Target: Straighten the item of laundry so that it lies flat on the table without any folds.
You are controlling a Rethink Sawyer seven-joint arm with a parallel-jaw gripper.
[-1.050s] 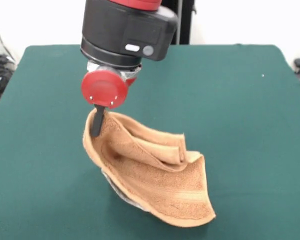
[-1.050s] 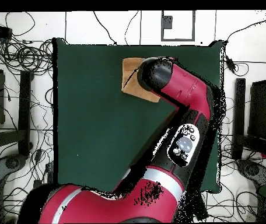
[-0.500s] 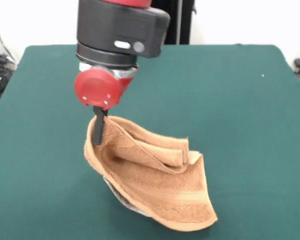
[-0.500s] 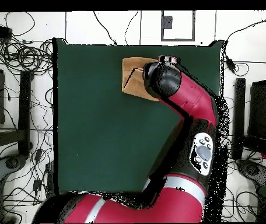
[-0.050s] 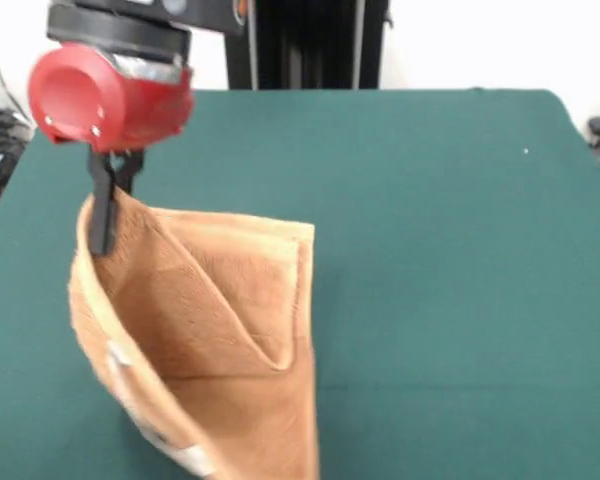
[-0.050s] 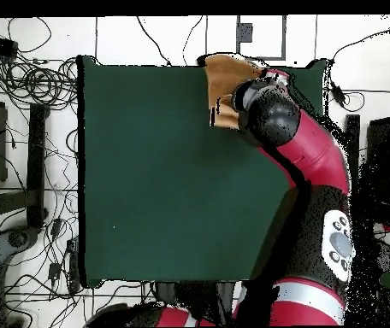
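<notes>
Orange-tan towel (image 5: pixel 210 340) hangs folded above the green table (image 5: pixel 450 250), the gripper (image 5: pixel 105 215) clenched on its top corner, so I think the arm should lower slowly and drag sideways to spread the layers.

Tangled cables (image 6: pixel 27 81) on floor (image 6: pixel 147 38); black stand (image 5: pixel 305 45) behind.

End effector (image 5: pixel 104 215) raised, fingers pinched together.
</notes>
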